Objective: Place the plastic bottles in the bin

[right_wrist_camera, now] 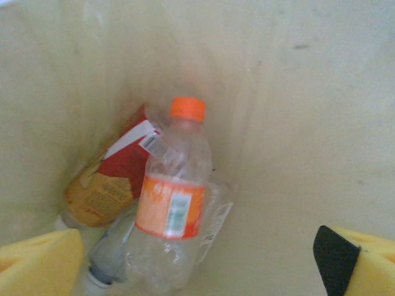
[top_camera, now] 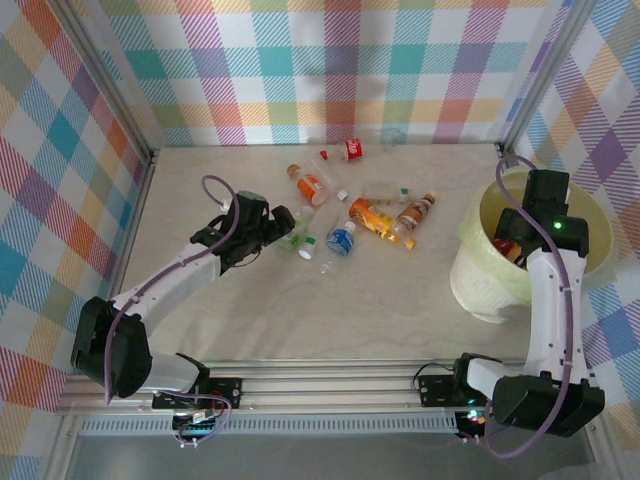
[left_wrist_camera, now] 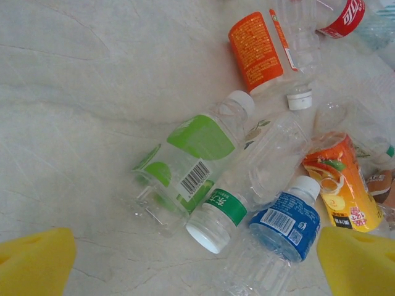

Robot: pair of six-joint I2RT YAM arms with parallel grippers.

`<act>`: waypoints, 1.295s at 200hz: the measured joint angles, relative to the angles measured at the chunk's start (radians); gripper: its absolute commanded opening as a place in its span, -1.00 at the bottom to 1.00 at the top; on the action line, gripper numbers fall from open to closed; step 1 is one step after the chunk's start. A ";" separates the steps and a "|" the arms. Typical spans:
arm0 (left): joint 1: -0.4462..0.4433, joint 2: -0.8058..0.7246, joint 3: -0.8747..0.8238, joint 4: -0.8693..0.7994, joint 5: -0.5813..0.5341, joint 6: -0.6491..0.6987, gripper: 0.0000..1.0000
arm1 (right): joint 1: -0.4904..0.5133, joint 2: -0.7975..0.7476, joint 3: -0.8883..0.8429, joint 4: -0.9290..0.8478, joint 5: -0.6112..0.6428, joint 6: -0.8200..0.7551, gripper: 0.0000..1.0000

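1. Top view: the plastic bottles lie scattered across the middle of the counter. My left arm's jaws stand spread wide just beside the left edge of the heap. My right arm reaches over the bin at the counter's right side, with its jaws down inside the rim.
2. Left wrist: my left pads sit far apart and grip nothing. Ahead of them lies a green-label bottle, with a blue-label bottle near it and an orange-label bottle farther off.
3. Right wrist: the jaws are released and the right pads are wide apart. Below them an orange-capped bottle rests on a red-label bottle at the bin's bottom.
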 measured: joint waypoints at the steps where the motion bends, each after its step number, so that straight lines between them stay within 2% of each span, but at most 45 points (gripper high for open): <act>1: 0.000 0.000 0.000 0.000 0.001 0.000 1.00 | 0.000 -0.002 0.000 0.000 -0.003 0.000 0.99; 52: 0.000 0.044 0.000 0.004 0.040 0.032 1.00 | 0.000 -0.074 0.029 0.001 -0.098 0.002 0.99; 91: 0.000 0.092 0.024 -0.020 0.051 0.118 1.00 | 0.006 -0.122 0.061 0.003 -0.212 0.022 0.99; 117: 0.000 0.129 0.074 -0.062 0.034 0.195 1.00 | 0.019 -0.157 0.061 0.016 -0.330 0.050 0.99; 147: 0.000 0.149 0.102 -0.104 0.003 0.286 1.00 | 0.032 -0.179 0.061 0.055 -0.524 0.083 0.99; 199: 0.000 0.220 0.150 -0.164 -0.051 0.433 1.00 | 0.071 -0.222 -0.019 0.225 -0.840 0.163 0.99; 227: 0.004 0.287 0.209 -0.206 -0.024 0.533 1.00 | 0.089 -0.237 -0.051 0.297 -0.949 0.196 0.99; 259: 0.014 0.366 0.269 -0.230 0.001 0.636 1.00 | 0.098 -0.242 -0.052 0.327 -0.998 0.209 0.99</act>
